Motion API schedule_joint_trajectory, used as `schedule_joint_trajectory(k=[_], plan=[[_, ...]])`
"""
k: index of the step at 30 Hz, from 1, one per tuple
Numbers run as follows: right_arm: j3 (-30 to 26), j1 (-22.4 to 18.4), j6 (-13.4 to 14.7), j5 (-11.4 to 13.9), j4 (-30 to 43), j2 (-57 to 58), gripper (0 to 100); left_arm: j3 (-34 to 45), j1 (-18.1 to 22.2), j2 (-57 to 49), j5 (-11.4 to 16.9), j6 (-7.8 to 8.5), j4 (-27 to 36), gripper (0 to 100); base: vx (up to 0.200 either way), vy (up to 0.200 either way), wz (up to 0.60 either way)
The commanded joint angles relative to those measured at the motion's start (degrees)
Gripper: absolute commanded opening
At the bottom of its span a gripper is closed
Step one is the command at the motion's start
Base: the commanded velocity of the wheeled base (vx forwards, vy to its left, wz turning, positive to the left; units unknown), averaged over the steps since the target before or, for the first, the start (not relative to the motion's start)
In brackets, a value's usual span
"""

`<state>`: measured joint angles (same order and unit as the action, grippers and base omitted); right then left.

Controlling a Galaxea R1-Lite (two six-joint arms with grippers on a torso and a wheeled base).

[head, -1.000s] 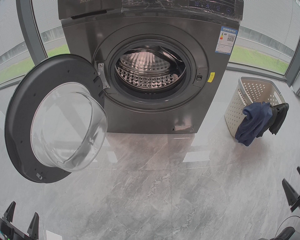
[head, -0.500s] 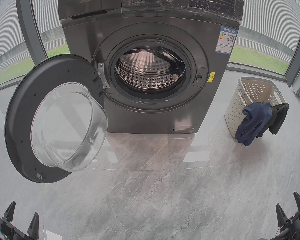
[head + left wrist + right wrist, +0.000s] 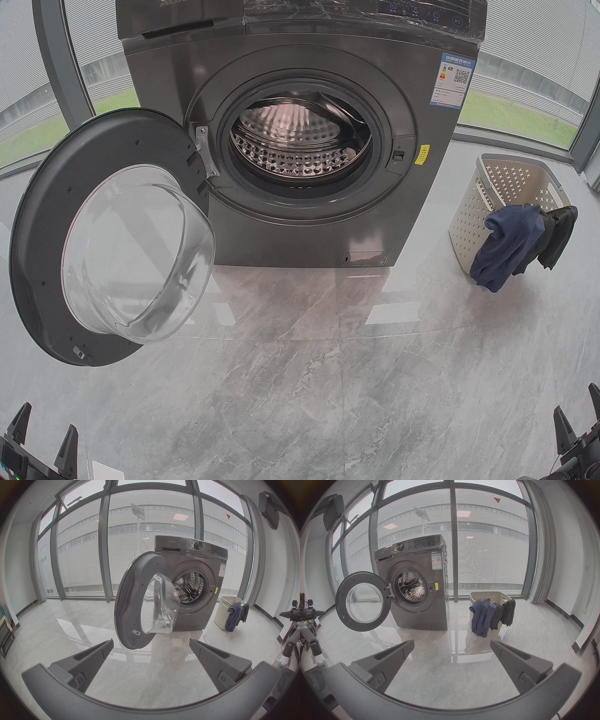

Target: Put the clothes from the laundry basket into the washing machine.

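Note:
A grey washing machine point(image 3: 294, 144) stands ahead with its round door point(image 3: 106, 244) swung wide to the left and its steel drum point(image 3: 294, 147) bare. To its right sits a white laundry basket point(image 3: 500, 187). A blue garment point(image 3: 506, 247) and a black garment point(image 3: 558, 234) hang over the basket's near rim. My left gripper point(image 3: 42, 431) is low at the near left, open and holding nothing. My right gripper point(image 3: 578, 415) is low at the near right, open too, well short of the basket. The basket point(image 3: 489, 597) and blue garment point(image 3: 481, 617) lie ahead of the right gripper point(image 3: 451, 650).
Polished grey marble floor point(image 3: 325, 375) stretches between me and the machine. Tall glass windows point(image 3: 493, 542) run behind the machine and basket. The open door point(image 3: 137, 602) juts out over the floor on the left side.
My right gripper has dropped lower toward the bottom right corner of the head view and now holds steady. The clothes, basket and door have not moved.

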<state>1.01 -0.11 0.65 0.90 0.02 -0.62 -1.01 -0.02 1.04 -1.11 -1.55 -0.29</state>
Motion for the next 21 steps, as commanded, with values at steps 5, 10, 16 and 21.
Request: schedule_joint_trajectory(k=[5, 10, 16, 21], plan=[[-1.0, -0.2, -0.6, 0.2, 0.1, 0.6, 100, 1.0, 0.0, -0.7, 0.0, -0.03, 0.0, 100, 0.000, 0.000, 0.00], [-1.0, -0.2, -0.2, 0.1, 0.1, 0.6, 100, 1.0, 0.0, -0.7, 0.0, -0.03, -0.1, 100, 0.000, 0.000, 0.00], [-1.0, -0.1, -0.4, 0.0, 0.3, 0.6, 100, 1.0, 0.0, -0.7, 0.0, -0.03, 0.0, 100, 0.000, 0.000, 0.00], [-1.0, -0.1, -0.9, 0.3, 0.3, 0.6, 100, 1.0, 0.0, -0.8, 0.3, 1.64, 0.1, 100, 0.000, 0.000, 0.00]])
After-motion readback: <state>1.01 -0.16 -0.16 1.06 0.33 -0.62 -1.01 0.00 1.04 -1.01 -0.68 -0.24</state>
